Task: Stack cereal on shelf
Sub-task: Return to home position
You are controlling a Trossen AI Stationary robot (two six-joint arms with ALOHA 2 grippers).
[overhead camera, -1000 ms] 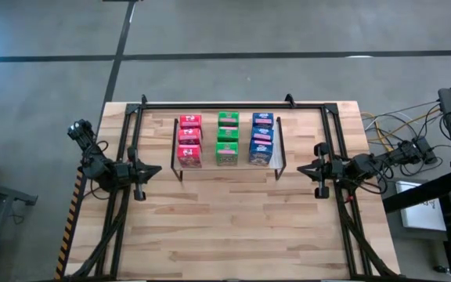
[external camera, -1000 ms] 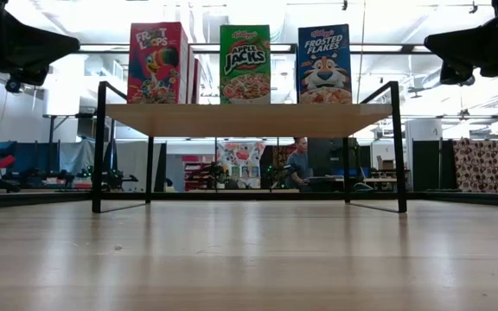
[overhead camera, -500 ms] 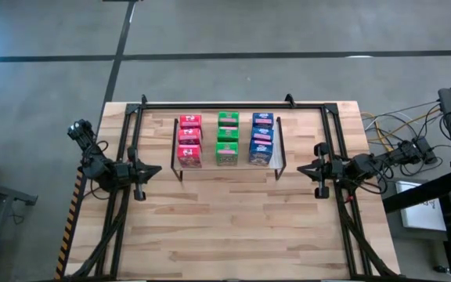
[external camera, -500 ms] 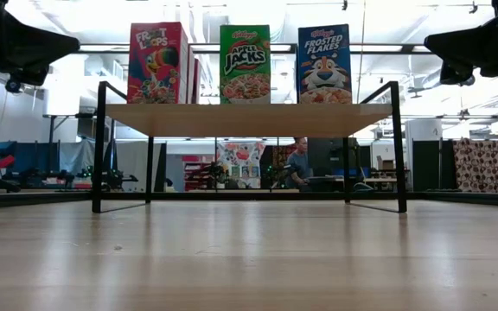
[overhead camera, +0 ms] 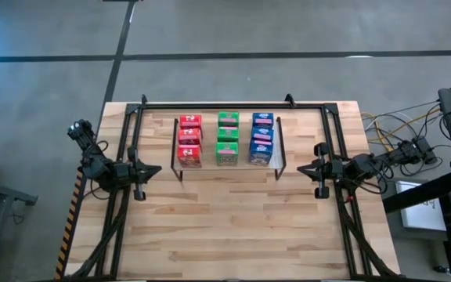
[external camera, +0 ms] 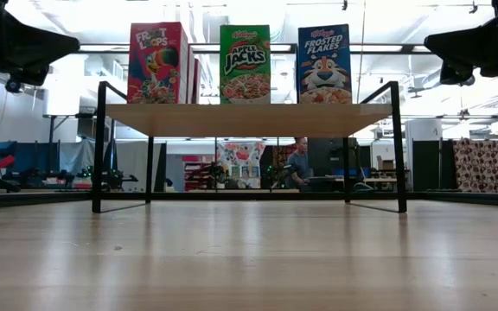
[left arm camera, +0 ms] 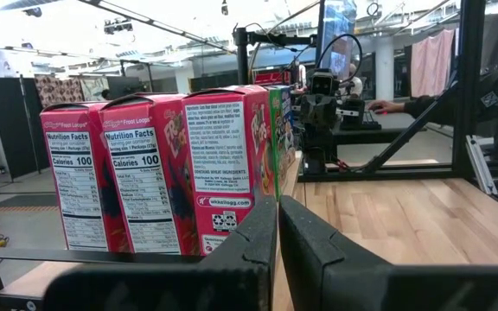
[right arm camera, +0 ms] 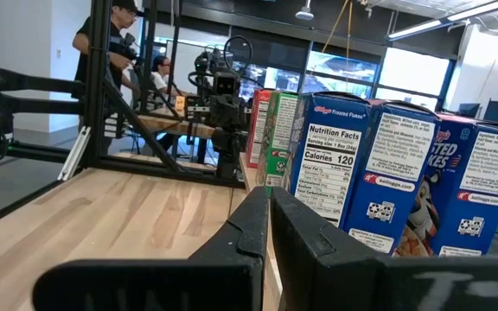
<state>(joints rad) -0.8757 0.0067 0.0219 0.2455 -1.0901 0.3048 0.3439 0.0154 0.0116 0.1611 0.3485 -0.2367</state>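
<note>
The wooden table (overhead camera: 233, 235) is filling most of the high view, and a big black frame (overhead camera: 210, 103) is running around it, along the back edge and down both sides. The shelf (external camera: 249, 119) is standing on the tabletop near the back edge, about midway between the left and right edges, its light wood top raised on thin black wire legs. The two dark arms are reaching in over the left and right edges of the tabletop, each pointing inward toward the shelf without touching it. All nine cereal boxes are standing upright on the shelf in three rows running front to back. The red boxes (overhead camera: 189, 141) are lining the shelf's left edge, the green boxes (overhead camera: 227, 139) are taking the middle, and the blue boxes (overhead camera: 262, 139) are lining the right edge, beside a white strip (overhead camera: 276, 159). Within each row the boxes are sitting close together, and narrow gaps are separating the rows. The left gripper (overhead camera: 156, 169) is hanging above the tabletop just off the shelf's front left corner, its fingers (left arm camera: 258, 233) pressed together and gripping nothing. The right gripper (overhead camera: 301, 167) is hanging just off the front right corner, its fingers (right arm camera: 249, 220) likewise clenched on nothing. In the low view, a person (external camera: 299, 162) is showing in the room beyond, framed under the shelf top.
</note>
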